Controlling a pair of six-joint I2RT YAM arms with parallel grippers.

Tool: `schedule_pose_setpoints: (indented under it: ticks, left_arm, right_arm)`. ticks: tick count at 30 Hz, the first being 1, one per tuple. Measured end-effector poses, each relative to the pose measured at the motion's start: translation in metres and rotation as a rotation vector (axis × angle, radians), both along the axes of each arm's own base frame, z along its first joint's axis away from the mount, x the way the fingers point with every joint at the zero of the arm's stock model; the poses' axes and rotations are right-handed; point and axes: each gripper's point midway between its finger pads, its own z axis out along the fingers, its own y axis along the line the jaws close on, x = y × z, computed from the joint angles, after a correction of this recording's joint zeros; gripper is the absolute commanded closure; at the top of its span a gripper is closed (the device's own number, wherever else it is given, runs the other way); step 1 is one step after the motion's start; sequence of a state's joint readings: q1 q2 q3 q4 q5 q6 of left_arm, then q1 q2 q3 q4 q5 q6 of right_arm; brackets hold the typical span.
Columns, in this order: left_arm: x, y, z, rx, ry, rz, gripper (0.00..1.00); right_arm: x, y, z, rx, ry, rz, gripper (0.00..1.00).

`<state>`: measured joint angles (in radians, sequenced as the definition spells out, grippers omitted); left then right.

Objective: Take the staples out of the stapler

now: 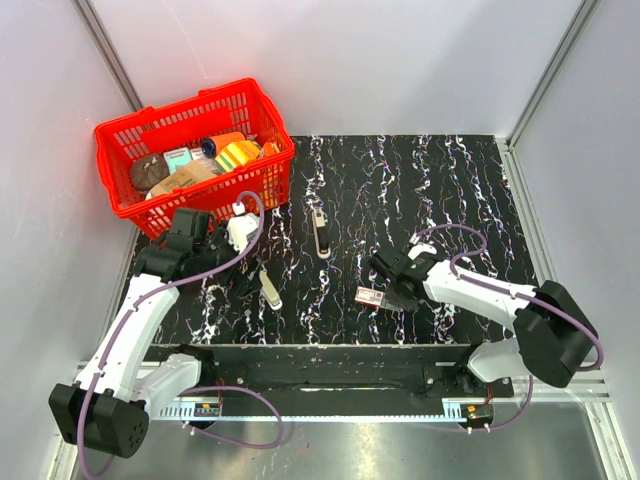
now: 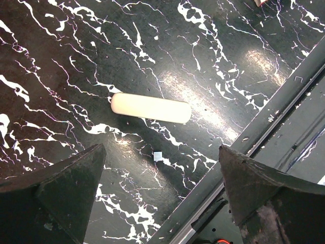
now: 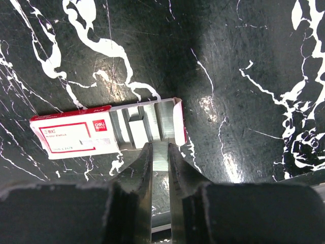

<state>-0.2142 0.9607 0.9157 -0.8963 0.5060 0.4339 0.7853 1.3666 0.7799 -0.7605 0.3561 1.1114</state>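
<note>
The stapler (image 1: 320, 237), a slim black bar with a silver-cream top, lies on the black marbled table (image 1: 450, 200) near the middle, away from both grippers. My right gripper (image 1: 390, 290) is shut on a strip of staples (image 3: 160, 157) at the open end of a red-and-white staple box (image 3: 76, 134), which also shows in the top view (image 1: 370, 296). More staple strips (image 3: 137, 129) lie in the box's open tray. My left gripper (image 1: 243, 283) is open and empty above the table, with the fingers (image 2: 61, 188) wide apart.
A pale cream bar (image 2: 151, 108) lies just ahead of the left gripper, also in the top view (image 1: 270, 288). A tiny white scrap (image 2: 158, 156) lies near it. A red basket (image 1: 125, 140) of items stands at the back left. The table's front rail (image 2: 264, 127) is close.
</note>
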Motion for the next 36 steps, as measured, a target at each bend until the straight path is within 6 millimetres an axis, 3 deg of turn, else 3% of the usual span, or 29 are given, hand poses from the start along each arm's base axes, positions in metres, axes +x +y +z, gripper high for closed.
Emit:
schedule_pose_setpoints:
  ticks: [29,36]
  left_arm:
    - [0.001,0.002,-0.001,0.013,-0.005,0.006,0.01]
    - [0.002,0.004,-0.001,0.021,-0.008,0.009,0.01]
  right_arm:
    - [0.015,-0.003,-0.012,-0.013,0.001,-0.006,0.92]
    - [0.013,-0.005,-0.018,-0.031,0.026,-0.002,0.87]
